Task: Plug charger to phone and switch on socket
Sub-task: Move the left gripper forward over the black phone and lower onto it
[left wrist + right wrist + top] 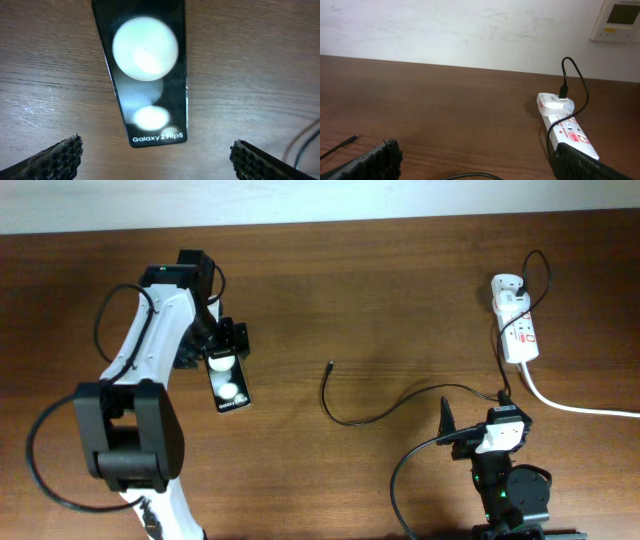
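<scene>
Phone (226,385): laid flat on the brown wooden surface (330,290), left of centre. It is glossy black, two bright round reflections are shown on it, and white "Galaxy" lettering is read at one end.
Left hand (228,342): positioned over the phone's far end in the overhead view, spread wide, nothing pinched. In the wrist view one of its fingers (55,160) is seen at each bottom corner. The phone's lettered end is framed between them and touched by neither.
Right hand (476,422): positioned at the front right of the surface, well apart from the phone, spread wide, nothing pinched.
Charger (372,418): thin black cable, trailed loose in a curve across the middle of the surface. It is passed just beside the right hand and run up to the socket.
Plug tip (331,364): found free on the bare surface near the centre, well apart from the phone, not plugged in.
Adapter (506,284): white, seated in the far end of the socket, with the black cable looped up out of it.
Socket (519,332): white oblong strip with red markings, laid at the far right of the surface. The switch position cannot be told.
White cord (580,408): thick, led from the socket's near end off to the right edge.
Wall (445,30): pale, seen behind the surface in the right wrist view. A small control panel (619,20) is mounted at upper right.
</scene>
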Controlling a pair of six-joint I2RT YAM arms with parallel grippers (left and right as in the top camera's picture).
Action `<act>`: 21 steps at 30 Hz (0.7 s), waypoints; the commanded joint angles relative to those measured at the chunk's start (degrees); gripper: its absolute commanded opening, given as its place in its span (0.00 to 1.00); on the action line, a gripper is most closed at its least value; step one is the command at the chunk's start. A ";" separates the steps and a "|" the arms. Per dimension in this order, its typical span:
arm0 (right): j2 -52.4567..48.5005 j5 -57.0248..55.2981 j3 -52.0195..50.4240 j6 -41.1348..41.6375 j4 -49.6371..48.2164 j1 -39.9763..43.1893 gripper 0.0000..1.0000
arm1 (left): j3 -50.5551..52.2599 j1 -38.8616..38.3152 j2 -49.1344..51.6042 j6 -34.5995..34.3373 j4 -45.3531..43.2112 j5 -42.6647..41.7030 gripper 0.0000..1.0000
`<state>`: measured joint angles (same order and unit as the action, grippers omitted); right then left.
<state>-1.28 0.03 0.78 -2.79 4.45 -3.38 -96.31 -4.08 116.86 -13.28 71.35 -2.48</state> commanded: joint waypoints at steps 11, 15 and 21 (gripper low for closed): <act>0.39 0.33 -0.46 0.22 0.09 -0.42 0.99 | -0.04 -1.29 8.85 -4.31 -3.87 2.34 0.99; 0.39 0.35 -0.46 0.22 0.09 -0.42 0.99 | -0.04 -1.29 9.29 -4.28 -4.68 2.34 0.99; 0.39 0.33 -0.46 0.22 0.09 -0.42 0.99 | 1.60 -1.29 9.46 -4.26 -5.55 2.51 0.99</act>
<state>-1.28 0.03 0.78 -2.79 4.45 -3.38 -96.23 -5.41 125.49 -16.78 66.50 -0.99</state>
